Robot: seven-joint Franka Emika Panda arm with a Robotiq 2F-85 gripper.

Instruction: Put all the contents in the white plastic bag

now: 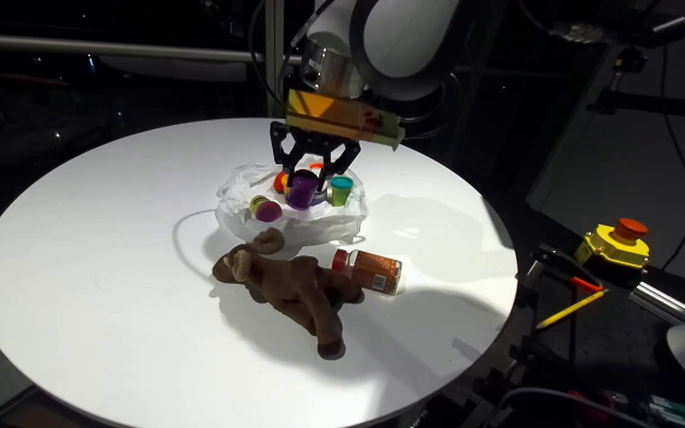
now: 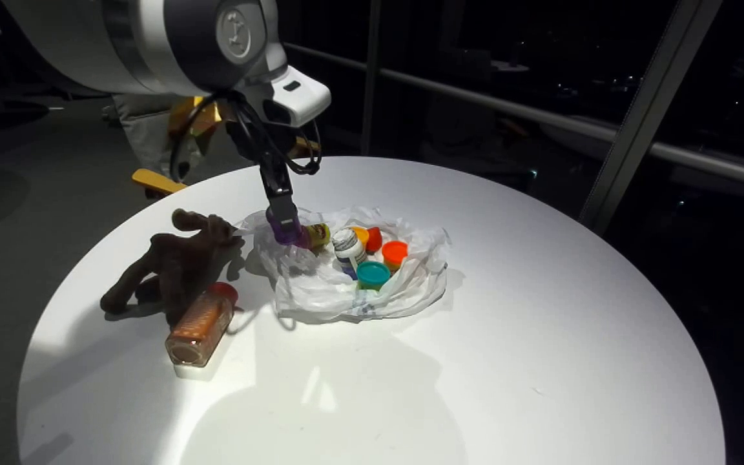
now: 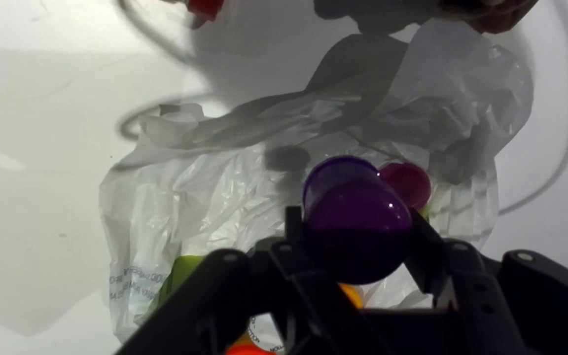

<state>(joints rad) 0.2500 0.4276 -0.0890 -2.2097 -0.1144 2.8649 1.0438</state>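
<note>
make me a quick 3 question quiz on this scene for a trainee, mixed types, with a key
1. What is the hand gripping?
2. True or false: the plush lies outside the bag.
3. What colour is the cap of the jar lying by the plush? a) blue b) red c) green

Key:
1. A purple pot
2. True
3. b
</note>
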